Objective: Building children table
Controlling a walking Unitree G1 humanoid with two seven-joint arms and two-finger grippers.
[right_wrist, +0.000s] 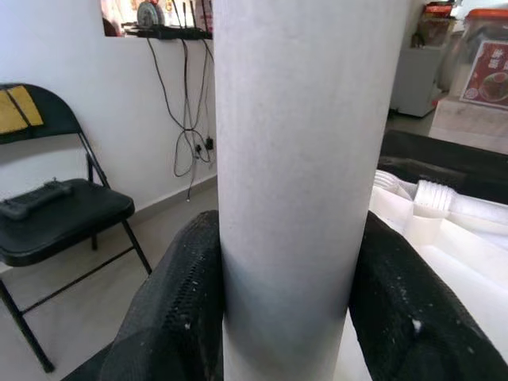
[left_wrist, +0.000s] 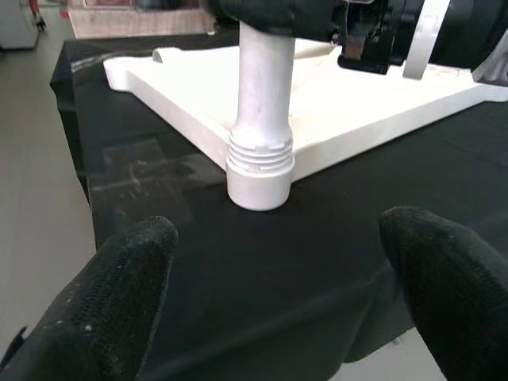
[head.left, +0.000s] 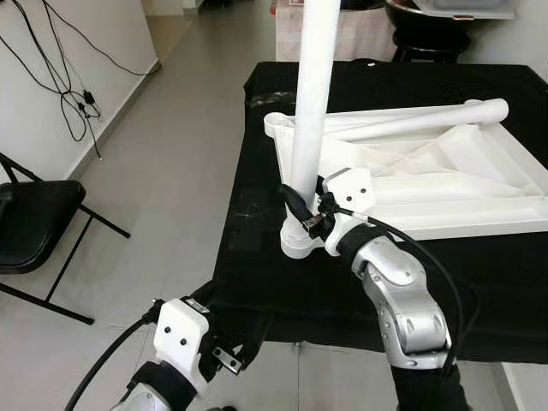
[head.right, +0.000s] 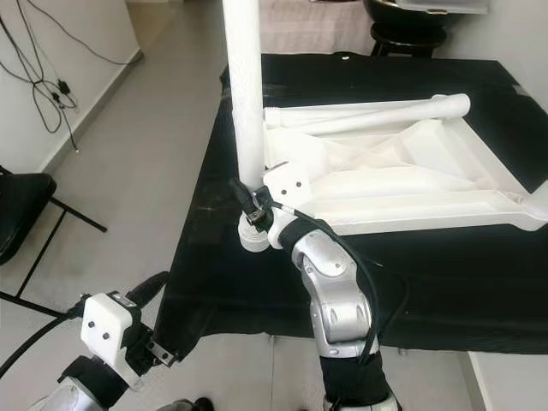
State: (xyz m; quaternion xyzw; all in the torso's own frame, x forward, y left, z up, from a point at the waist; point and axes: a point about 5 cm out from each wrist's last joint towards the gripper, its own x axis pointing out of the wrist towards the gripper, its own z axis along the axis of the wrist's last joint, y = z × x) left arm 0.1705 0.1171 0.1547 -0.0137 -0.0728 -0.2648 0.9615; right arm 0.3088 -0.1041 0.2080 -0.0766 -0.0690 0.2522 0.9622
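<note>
My right pincer squeezes the white leg low down. The leg stands straight up in the corner socket of the white upside-down table. That table lies on the black tabletop. A second leg lies across it. My left pincer is open, down by the tabletop's near edge, holding nothing.

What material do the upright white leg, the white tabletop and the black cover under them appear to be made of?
Upright leg: likely moulded plastic, matte white, with ribbed rings at its base. Tabletop: the same white plastic look, with moulded ribs underneath. Black cover: probably cloth; it drapes over the edge and looks dull.
</note>
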